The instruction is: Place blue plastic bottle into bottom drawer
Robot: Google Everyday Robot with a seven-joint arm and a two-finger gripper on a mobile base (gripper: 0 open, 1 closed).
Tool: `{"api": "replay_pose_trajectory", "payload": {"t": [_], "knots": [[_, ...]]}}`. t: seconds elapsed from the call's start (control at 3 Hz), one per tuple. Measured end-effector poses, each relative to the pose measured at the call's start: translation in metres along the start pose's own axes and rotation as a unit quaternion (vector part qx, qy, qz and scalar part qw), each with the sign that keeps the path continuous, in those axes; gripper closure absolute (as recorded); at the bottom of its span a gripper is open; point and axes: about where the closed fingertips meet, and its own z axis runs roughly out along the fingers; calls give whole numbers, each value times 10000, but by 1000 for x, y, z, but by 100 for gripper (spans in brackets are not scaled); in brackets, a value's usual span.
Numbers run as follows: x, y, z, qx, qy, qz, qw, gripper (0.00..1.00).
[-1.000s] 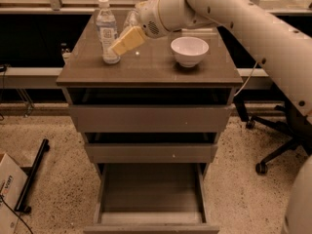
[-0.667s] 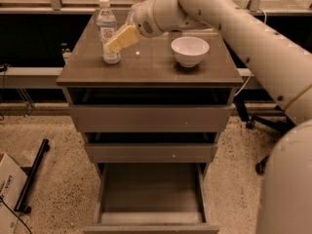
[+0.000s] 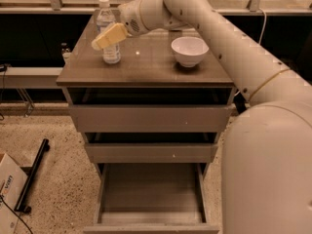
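The blue plastic bottle (image 3: pixel 111 55), clear with a white cap and a pale label, stands upright at the back left of the cabinet top (image 3: pixel 146 67). My gripper (image 3: pixel 109 36), cream-coloured, reaches in from the right and overlaps the bottle's middle at label height. I cannot tell whether it touches the bottle. The bottom drawer (image 3: pixel 151 191) is pulled out below, with nothing showing inside it. The two shallower drawers above it look slightly ajar.
A white bowl (image 3: pixel 189 50) sits on the right of the cabinet top. My white arm (image 3: pixel 253 82) fills the right side of the view. A cardboard box (image 3: pixel 9 191) and a black bar (image 3: pixel 32 178) lie on the speckled floor at left.
The gripper has moved left along the cabinet top and now overlaps the bottle's middle. The arm fills more of the right side. Bottle, bowl and drawers have not moved.
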Motion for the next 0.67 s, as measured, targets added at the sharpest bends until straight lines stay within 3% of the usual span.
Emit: {"api": "replay_pose_trajectory", "payload": {"t": [0.33,0.67], "knots": [[-6,-7,24,-155,-185,9,9997,0],[-11,-8,42,-328,-309,-4,9990,18]]}}
